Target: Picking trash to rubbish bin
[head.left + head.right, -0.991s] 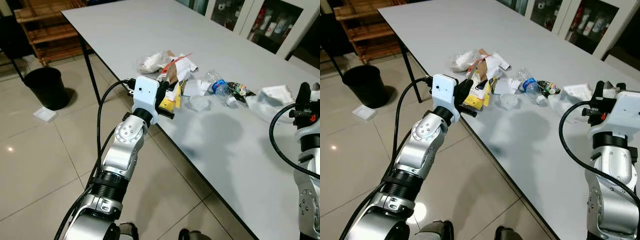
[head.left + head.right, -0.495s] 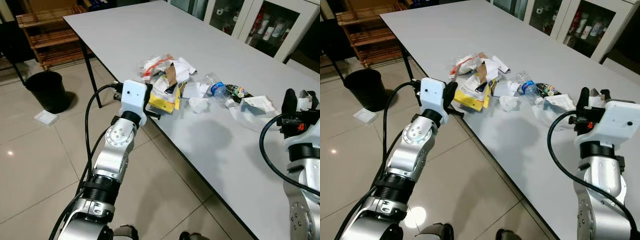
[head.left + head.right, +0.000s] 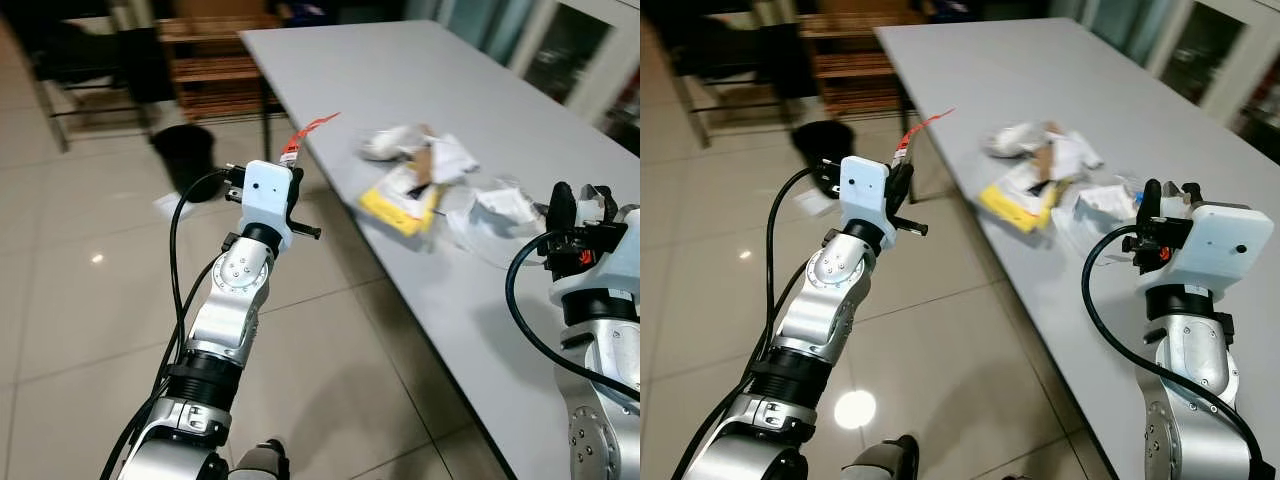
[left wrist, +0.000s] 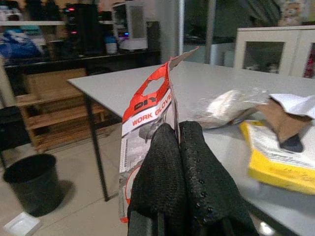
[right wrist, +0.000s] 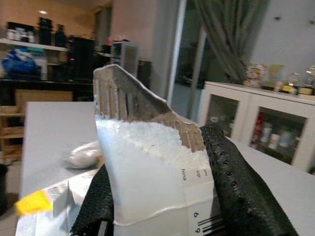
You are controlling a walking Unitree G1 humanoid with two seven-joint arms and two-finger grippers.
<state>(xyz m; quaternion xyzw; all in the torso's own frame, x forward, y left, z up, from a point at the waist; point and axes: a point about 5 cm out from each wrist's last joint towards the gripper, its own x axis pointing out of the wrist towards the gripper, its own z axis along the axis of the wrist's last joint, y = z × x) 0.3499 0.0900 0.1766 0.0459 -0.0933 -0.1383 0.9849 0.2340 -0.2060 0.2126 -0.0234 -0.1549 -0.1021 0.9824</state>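
While the left gripper (image 4: 179,147) pinches the thin glove packaging (image 4: 147,118) by its lower edge and the right gripper (image 5: 162,196) clamps a torn white envelope (image 5: 142,182), either may slip before the far-left black bin (image 3: 188,157).

glove packaging (image 4: 147,123): red header, white band with red lettering, grey printed panel below. torn mailer (image 5: 147,172): white, brown inner edge, black barcode print. left gripper (image 4: 179,182) and right gripper (image 5: 162,191): black textured fingers. table (image 3: 420,70): pale grey. flat packet (image 3: 400,205): yellow. rubbish bin (image 3: 187,157): black. floor (image 3: 90,300): beige glossy tiles.
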